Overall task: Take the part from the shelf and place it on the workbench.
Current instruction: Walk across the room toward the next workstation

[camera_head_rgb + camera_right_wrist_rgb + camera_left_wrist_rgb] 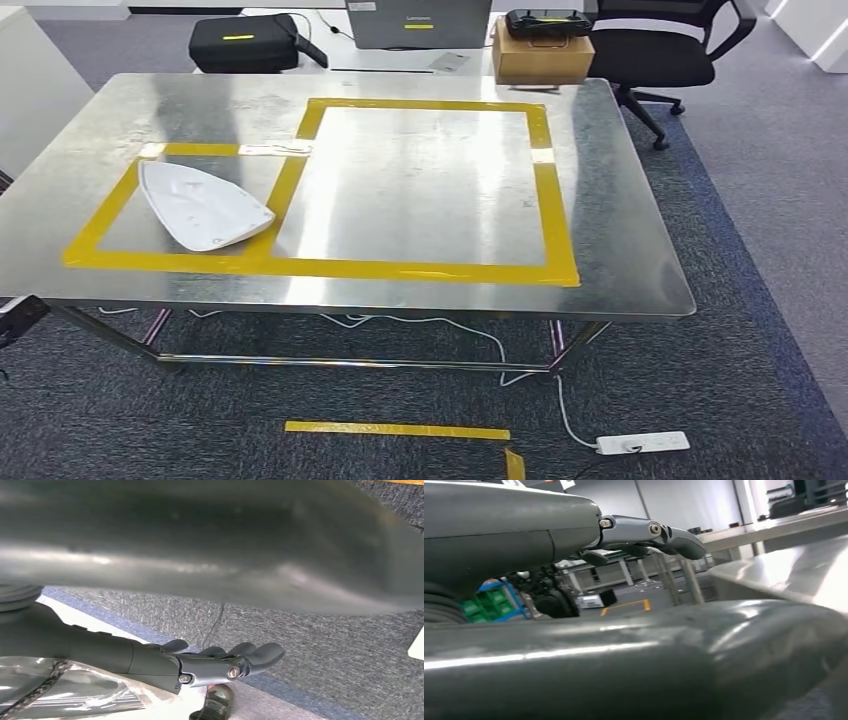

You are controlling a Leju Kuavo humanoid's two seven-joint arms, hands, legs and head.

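**Part on the workbench, both hands empty**

The white part point(203, 205) lies on the steel workbench point(620, 230) inside the smaller yellow tape frame point(290, 180), well apart from both hands' fingers. The left hand point(644, 535) holds nothing, fingers extended, loosely apart. The right hand point(220, 662) likewise, above grey carpet point(320, 650).

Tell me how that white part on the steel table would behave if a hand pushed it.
The white part looks like a thin, rigid moulded shell, so probably light. On the glossy workbench it would likely slide easily. Its curved shape may let it rock or spin.
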